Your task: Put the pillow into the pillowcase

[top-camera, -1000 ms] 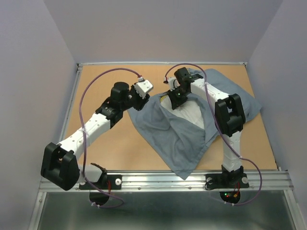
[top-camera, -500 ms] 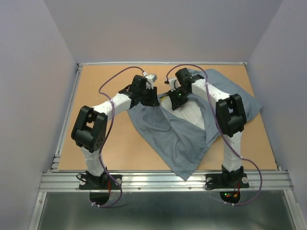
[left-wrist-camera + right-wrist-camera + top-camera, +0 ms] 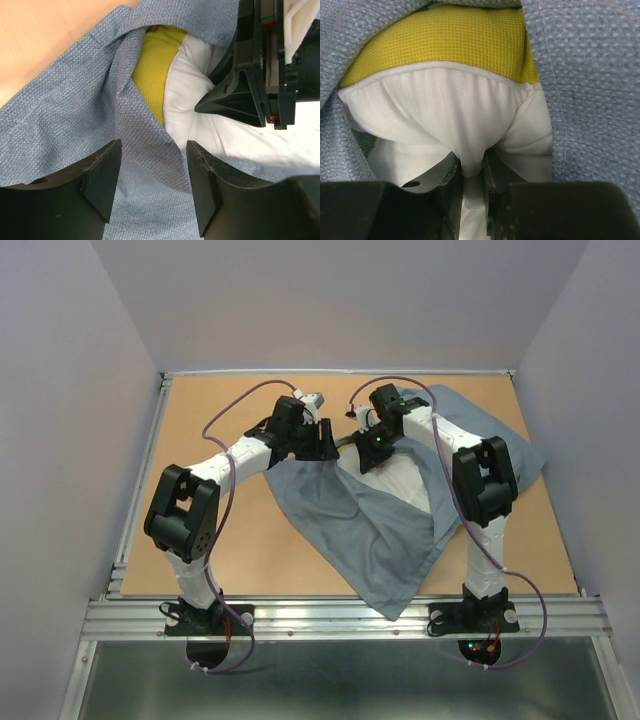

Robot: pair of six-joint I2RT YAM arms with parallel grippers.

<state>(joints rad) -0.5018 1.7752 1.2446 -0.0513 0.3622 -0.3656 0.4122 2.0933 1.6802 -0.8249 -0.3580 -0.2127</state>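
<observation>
Now the right claw [image 3: 471, 175] is clamped shut on a fold of the white pillow [image 3: 450, 115]. The pillow sits partly inside the grey-blue pillowcase [image 3: 370, 530]. Its yellow band [image 3: 445, 45] is tucked just inside the pillowcase's mouth. The left claw [image 3: 152, 170] hangs over the pillowcase's open edge, fingers apart, gripping nothing.

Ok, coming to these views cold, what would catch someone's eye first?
The big grey-blue pillowcase sprawls across the middle of the table, the white pillow showing in its far opening. Up close, the pillow's yellow band peeks out while the right gripper pinches a fold of white fabric; the left gripper hangs open over the case's edge.
</observation>
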